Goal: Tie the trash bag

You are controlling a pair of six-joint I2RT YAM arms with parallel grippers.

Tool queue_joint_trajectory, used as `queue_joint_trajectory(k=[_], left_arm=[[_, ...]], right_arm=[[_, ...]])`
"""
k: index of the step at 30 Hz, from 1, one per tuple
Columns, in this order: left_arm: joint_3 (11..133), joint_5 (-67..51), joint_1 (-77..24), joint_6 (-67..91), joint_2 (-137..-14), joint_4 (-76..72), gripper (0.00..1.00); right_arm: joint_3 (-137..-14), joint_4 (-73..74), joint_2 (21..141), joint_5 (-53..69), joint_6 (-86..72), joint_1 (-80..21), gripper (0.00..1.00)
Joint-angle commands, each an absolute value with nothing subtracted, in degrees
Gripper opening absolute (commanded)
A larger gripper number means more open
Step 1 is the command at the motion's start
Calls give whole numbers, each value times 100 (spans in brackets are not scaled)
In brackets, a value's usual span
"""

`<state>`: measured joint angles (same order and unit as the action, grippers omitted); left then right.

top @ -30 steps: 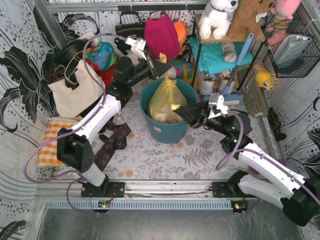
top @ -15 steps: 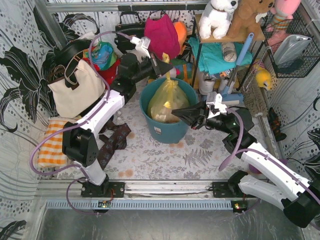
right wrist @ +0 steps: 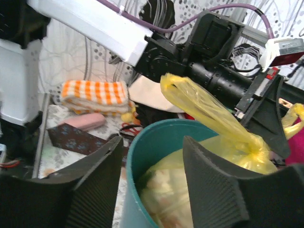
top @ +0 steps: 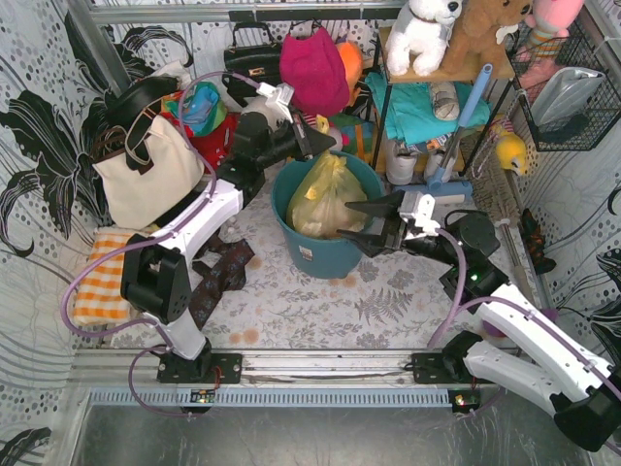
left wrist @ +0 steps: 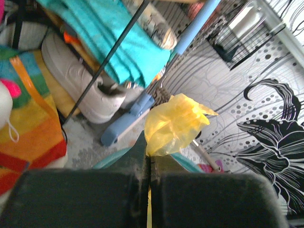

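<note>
The trash bag [top: 325, 197], thin yellow plastic with pale paper showing through, sits inside a round teal bin [top: 325, 256]. My left gripper [top: 326, 144] is above the bin's far rim, shut on a strip of the bag's neck. In the left wrist view the jaws meet on yellow plastic, and a crumpled flap [left wrist: 175, 124] sticks out past the left gripper [left wrist: 148, 148]. My right gripper [top: 357, 222] stands open at the bin's right rim, holding nothing. In the right wrist view the right gripper [right wrist: 153, 140] straddles the bin's rim [right wrist: 137, 151], and the stretched bag neck [right wrist: 209, 114] runs up to the left arm.
A cream tote bag [top: 146, 180] stands left of the bin. An orange checked cloth [top: 105, 272] and a dark patterned cloth [top: 218, 274] lie at left. A magenta bag [top: 312, 68], a shelf rack [top: 388, 116] and a blue-handled brush [top: 456, 146] crowd the back.
My right gripper has opened, let go of the bag's side and drawn back slightly to the right. My left gripper, still pinching the neck, has shifted a little right and lower.
</note>
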<state>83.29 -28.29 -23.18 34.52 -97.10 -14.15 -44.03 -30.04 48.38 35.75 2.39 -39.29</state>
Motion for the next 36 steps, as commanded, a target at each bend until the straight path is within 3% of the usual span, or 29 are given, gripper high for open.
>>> queue_joint_trajectory(k=[1, 7, 15, 16, 17, 21, 29, 36], left_arm=[[8267, -3199, -2294, 3602, -9718, -1813, 0], [8339, -3639, -2311, 3626, -9700, -1753, 0], [8336, -3684, -2333, 3507, -9546, -1590, 0], [8337, -3698, -2337, 3507, -9545, -1597, 0], [8339, -3708, -2336, 3507, -9545, -1599, 0], [8471, -3565, -2336, 3388, -9533, -1518, 0], [9154, -2889, -2333, 3173, -9445, -1426, 0], [8547, -2907, -2333, 3231, -9626, -1631, 0]], right_arm=[[-4787, -2517, 5031, 3244, 1602, -3938, 60], [-5334, -2636, 5724, 3283, 2351, -3937, 73], [-5862, -3203, 6666, 3678, 2167, -3937, 70], [-5918, -3225, 6735, 3707, 2140, -3937, 67], [-5964, -3243, 6775, 3731, 2112, -3937, 57], [-6025, -3296, 6657, 3788, 1774, -3937, 3], [-6246, -3215, 6150, 3980, 627, -3937, 0], [-5097, -3446, 5822, 3635, -16, -3937, 0]])
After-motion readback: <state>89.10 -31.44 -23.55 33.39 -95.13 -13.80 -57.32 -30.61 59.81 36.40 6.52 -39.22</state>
